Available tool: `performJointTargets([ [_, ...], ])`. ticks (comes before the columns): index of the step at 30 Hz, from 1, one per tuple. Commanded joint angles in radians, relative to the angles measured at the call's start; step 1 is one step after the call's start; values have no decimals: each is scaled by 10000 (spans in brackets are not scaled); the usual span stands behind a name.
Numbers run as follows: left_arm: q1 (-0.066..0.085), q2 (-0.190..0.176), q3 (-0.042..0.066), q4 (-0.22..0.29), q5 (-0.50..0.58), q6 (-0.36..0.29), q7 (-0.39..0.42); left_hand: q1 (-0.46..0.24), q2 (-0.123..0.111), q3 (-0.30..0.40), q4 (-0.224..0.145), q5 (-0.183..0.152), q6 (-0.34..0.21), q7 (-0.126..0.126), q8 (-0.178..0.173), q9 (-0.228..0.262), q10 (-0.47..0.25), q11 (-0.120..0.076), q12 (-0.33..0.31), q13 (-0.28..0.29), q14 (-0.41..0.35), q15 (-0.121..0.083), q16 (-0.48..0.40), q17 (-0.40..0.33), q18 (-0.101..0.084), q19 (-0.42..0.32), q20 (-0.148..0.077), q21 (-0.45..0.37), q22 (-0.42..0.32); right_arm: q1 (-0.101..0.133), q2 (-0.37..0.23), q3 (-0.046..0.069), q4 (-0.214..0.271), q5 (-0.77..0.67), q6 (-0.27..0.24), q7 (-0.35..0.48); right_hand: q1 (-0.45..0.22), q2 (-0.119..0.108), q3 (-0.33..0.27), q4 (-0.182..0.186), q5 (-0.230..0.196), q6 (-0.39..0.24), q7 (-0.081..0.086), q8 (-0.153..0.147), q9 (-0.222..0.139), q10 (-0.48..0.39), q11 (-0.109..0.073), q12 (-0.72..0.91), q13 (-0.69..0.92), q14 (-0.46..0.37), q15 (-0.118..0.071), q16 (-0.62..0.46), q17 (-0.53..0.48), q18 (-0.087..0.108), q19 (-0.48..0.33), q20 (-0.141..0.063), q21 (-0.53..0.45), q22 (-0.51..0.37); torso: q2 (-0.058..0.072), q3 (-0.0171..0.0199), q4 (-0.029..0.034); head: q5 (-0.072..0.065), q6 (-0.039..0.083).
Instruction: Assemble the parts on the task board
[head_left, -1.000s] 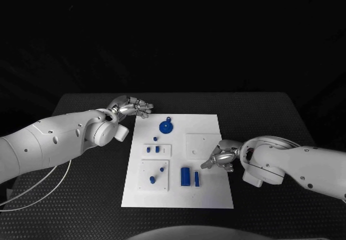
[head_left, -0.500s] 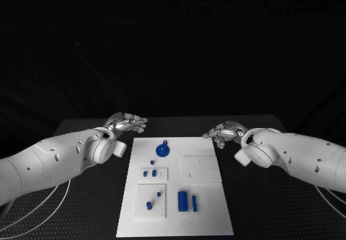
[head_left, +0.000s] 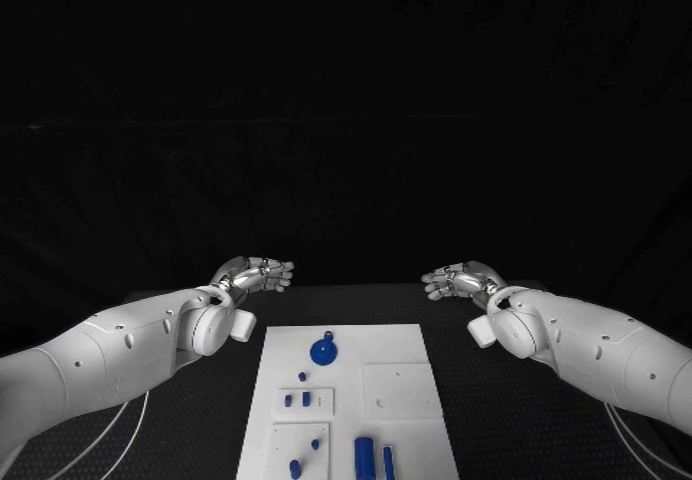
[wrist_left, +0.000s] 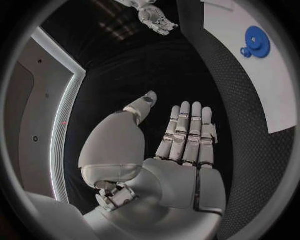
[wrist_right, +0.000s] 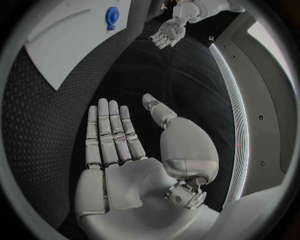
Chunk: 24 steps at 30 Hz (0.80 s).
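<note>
From the head view, the left hand (head_left: 257, 273) and right hand (head_left: 462, 279) hover beyond the task board (head_left: 411, 345), holding nothing. Both wrist views show flat, spread fingers; reaching back carelessly could scatter the loose blue parts (head_left: 325, 350).

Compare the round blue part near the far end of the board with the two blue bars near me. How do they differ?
The round blue part is a flat disc with a small tab; the two blue bars are straight and elongated. The disc lies at the task board's far end, the bars at its near edge. Both are blue, and no robot hand touches either.
</note>
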Motion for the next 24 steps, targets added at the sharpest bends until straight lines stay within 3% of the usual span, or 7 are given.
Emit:
performJointTargets([
  [1,7,12,8,-32,520,184,433,-93,27,-40,24,-64,-11,-73,12,8,-3,-26,13,-21,-69,-31,-65,-10,34,-41,-46,-74,-8,-20,-11,44,139,527,413,576,17,47,-143,-10,15,-90,0,66,-77,191,13,-349,-568,29,89,-306,-326,124,155,146,-286,-322,-89,13,-16,55,8],
  [4,6,29,7,-27,487,141,398,-88,51,-40,20,-64,23,-82,35,18,37,-39,30,-35,-27,-49,-55,-3,33,-14,-60,-102,-20,-27,-13,56,183,508,372,597,-11,48,-306,8,17,-136,14,109,-161,319,41,-598,-995,-14,122,-515,-596,214,207,249,-509,-549,-98,26,-16,88,54],
  [5,-5,-6,-1,-27,187,19,114,-3271,1500,-4625,760,-572,-8145,-1516,-3020,-4392,-3227,-1164,-665,-1045,-8038,-1287,-3250,-5042,-197,-6287,-322,-4025,-3927,-13,-15,52,150,210,96,190,-9428,709,-5194,2870,-1375,-8782,-1539,-1884,-5601,-2865,-1305,-2198,-3436,-9310,-1144,-3633,-5997,-1850,-6113,-1821,-4174,-9155,-60,9,-7,46,19],
  [8,-43,-35,27,91,196,-96,155,-10865,1500,-4625,760,-572,-8145,-1516,-3020,-4392,-10756,-1164,-665,-1045,-8038,-1287,-3250,-5042,-197,-6287,-322,-4025,-4736,-35,-53,60,269,264,-8,238,-9428,709,-5194,2870,-1375,-8782,-1539,-1884,-5601,-10148,-1305,-2198,-3436,-9310,-1144,-3633,-5997,-1850,-6113,-1821,-4174,-9155,-119,9,15,32,-11],
  [12,-204,-157,149,597,233,-587,330,-10865,1500,-4625,760,-572,-8145,-1516,-3020,-4392,-10756,-1164,-665,-1045,-8038,-1287,-3250,-5042,-197,-6287,-322,-4025,-6001,-129,-215,97,774,493,-452,443,-9428,709,-5194,2870,-1375,-8782,-1539,-1884,-5601,-10148,-1305,-2198,-3436,-9310,-1144,-3633,-5997,-1850,-6113,-1821,-4174,-9155,-372,10,111,-27,-139],
  [13,-257,-197,188,761,246,-746,387,-10865,1500,-4625,760,-572,-8145,-1516,-3020,-4392,-10756,-1164,-665,-1045,-8038,-1287,-3250,-5042,-197,-6287,-322,-4025,-13080,-159,-267,109,939,568,-597,510,-9428,709,-5194,2870,-1375,-8782,-1539,-1884,-5601,-10148,-1305,-2198,-3436,-9310,-1144,-3633,-5997,-1850,-6113,-1821,-4174,-9155,-454,10,143,-46,-180],
  [24,-1306,-992,975,4041,488,-3931,1519,-10865,1500,-4625,760,-572,-8145,-1516,-3020,-4392,-10756,-1164,-665,-1045,-8038,-1287,-3250,-5042,-197,-6287,-322,-4025,-13080,-772,-1321,347,4234,2062,-3491,1846,-9428,709,-5194,2870,-1375,-8782,-1539,-1884,-5601,-10148,-1305,-2198,-3436,-9310,-1144,-3633,-5997,-1850,-6113,-1821,-4174,-9155,-1199,13,425,-218,-557],
])
